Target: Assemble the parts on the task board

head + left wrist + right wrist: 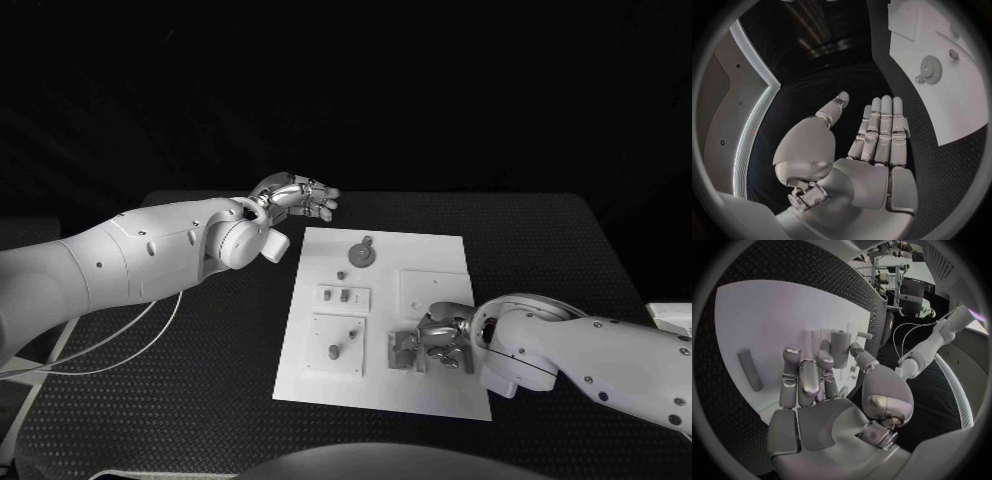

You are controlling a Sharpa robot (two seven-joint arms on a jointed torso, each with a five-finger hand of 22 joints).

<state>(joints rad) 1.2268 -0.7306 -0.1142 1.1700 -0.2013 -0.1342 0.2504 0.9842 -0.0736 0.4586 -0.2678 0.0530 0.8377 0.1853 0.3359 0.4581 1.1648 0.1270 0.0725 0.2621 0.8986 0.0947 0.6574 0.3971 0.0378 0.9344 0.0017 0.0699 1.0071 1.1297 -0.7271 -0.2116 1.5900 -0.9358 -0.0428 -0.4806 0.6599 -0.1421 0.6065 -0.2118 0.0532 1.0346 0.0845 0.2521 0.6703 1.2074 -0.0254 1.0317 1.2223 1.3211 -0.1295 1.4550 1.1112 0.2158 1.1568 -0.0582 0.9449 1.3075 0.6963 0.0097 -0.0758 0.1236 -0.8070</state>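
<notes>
Now | left hand (296, 196) empty, fingers straight, at task board (433, 262) eleven o'clock | right hand (444, 343) over board's five o'clock, grip unclear

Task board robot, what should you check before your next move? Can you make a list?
1. Task board lies flat on the table: ok.
2. Left hand holds nothing, fingers out straight: ok.
3. Left hand off the board, past its far corner: ok.
4. Gear lies on the board: ok.
5. Right hand is over the board's near end: ok.
6. Right hand has a part in its fingers: cannot tell.
</notes>
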